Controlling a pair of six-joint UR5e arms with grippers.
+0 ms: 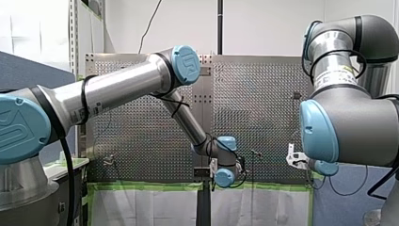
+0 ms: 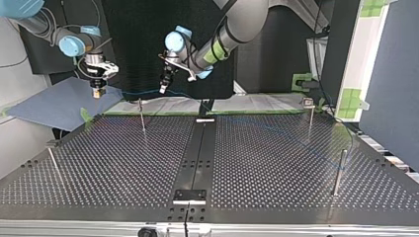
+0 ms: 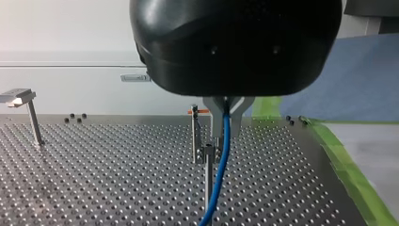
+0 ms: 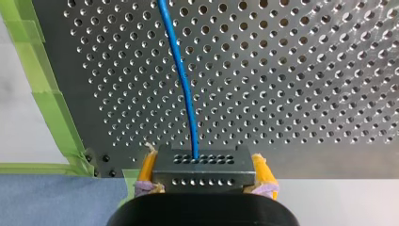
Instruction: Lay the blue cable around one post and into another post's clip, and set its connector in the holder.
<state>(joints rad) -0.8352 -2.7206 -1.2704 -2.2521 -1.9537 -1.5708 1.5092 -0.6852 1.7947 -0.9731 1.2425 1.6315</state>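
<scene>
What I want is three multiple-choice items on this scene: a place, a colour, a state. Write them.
1. Where is the connector? A in the holder; B between my right gripper's pads; C on a post.
2. What colour are those pads? A yellow; B white; C green.
3. My left gripper is: A open; B shut on a post; C shut on the blue cable.
Answers: 1 B, the right wrist view shows it clamped there. 2 A, they show yellow beside the connector. 3 C, its fingers pinch the cable.
</scene>
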